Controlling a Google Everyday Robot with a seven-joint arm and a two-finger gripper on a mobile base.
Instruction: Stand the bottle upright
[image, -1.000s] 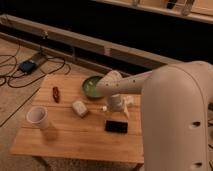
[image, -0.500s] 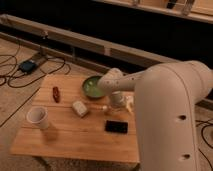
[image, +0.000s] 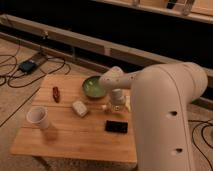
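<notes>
We log the tool (image: 116, 101) low over the counter (image: 75, 137), just right of the green bowl (image: 92, 86); it is part open. The bottle (image: 125, 103), small, pale cream and roundish, sits at the tool, partly hidden, between the bowl and a black phone (image: 116, 126). Upright or lying: cannot tell.
</notes>
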